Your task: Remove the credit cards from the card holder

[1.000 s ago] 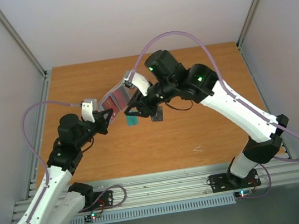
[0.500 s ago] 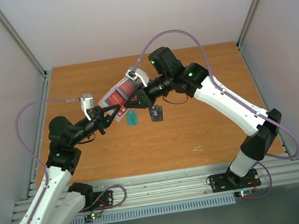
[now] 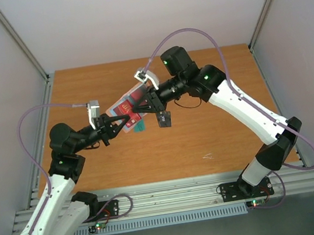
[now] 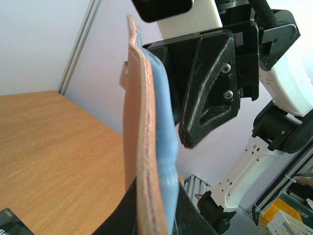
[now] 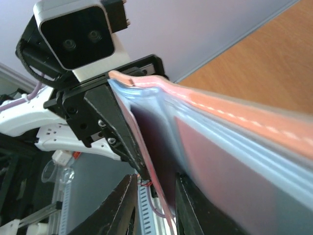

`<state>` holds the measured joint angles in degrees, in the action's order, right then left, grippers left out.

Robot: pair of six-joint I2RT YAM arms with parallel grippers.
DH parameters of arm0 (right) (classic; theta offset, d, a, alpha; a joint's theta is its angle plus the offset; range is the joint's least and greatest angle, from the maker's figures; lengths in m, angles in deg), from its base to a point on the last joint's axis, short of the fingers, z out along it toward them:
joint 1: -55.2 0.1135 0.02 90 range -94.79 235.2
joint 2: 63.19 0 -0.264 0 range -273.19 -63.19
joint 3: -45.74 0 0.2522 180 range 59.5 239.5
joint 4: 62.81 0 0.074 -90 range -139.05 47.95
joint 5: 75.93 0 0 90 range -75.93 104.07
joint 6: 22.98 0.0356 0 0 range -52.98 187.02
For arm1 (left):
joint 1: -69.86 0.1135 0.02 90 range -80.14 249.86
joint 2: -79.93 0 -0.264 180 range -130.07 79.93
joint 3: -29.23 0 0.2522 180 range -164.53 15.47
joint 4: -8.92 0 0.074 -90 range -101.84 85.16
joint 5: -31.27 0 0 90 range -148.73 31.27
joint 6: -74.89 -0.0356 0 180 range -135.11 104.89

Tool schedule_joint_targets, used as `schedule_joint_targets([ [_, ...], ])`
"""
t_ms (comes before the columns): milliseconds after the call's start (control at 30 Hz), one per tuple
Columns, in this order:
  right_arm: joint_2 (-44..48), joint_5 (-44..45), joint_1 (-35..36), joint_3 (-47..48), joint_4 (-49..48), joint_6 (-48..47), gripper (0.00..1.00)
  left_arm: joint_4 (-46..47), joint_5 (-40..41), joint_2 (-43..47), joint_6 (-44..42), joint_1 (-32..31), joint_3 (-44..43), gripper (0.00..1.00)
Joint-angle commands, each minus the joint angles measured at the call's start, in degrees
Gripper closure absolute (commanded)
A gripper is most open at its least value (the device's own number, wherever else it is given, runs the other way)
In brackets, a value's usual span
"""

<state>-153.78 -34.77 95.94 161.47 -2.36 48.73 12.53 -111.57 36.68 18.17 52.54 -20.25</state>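
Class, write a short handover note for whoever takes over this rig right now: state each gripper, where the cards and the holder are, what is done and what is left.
Left gripper: shut on the card holder, holding it open and raised off the table.
Right gripper: jaws open, straddling the edge of the red card inside the holder; not yet pinched.
Done: the teal-green card and the black card lie on the table below the holder.
Left: pull out the red card. The blue card cannot be made out, so check the holder for it.
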Motion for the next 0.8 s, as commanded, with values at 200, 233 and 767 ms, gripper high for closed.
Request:
schedule_joint_targets([
  [200,-0.65,-3.97,1.45,1.07,-0.72,-2.64,0.99,6.29,-4.51,0.55,-0.05,-0.57,-1.49,1.0],
  [233,-0.38,-4.14,1.41,0.97,-0.85,-2.78,0.99,6.24,-4.45,0.67,-0.05,-0.59,-1.46,1.0],
  [767,2.86,-4.49,-0.85,0.8,3.45,-5.33,0.99,5.57,-3.56,0.84,0.3,-0.57,-1.12,0.8],
])
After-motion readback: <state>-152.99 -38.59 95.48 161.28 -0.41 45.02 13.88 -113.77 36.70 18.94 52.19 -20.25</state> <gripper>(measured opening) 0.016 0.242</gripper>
